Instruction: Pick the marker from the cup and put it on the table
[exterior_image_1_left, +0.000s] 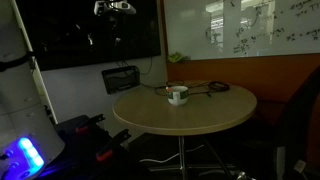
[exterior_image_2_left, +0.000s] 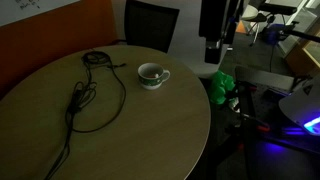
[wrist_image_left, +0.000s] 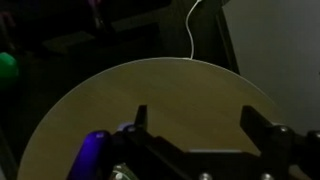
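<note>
- Hovering high, well apart from the cup (exterior_image_1_left: 177, 96), the gripper (wrist_image_left: 195, 110) holds its jaws wide apart.
- Cup stands on the table (exterior_image_1_left: 200, 115), dark cables (exterior_image_2_left: 85, 95) near it.

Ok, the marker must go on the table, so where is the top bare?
Bare: the broad stretch of table between the cup and the near rim, beside the dark cables, and the part seen past the open gripper in the wrist view. Crowded: the far side, where the cables coil near the cup.
</note>
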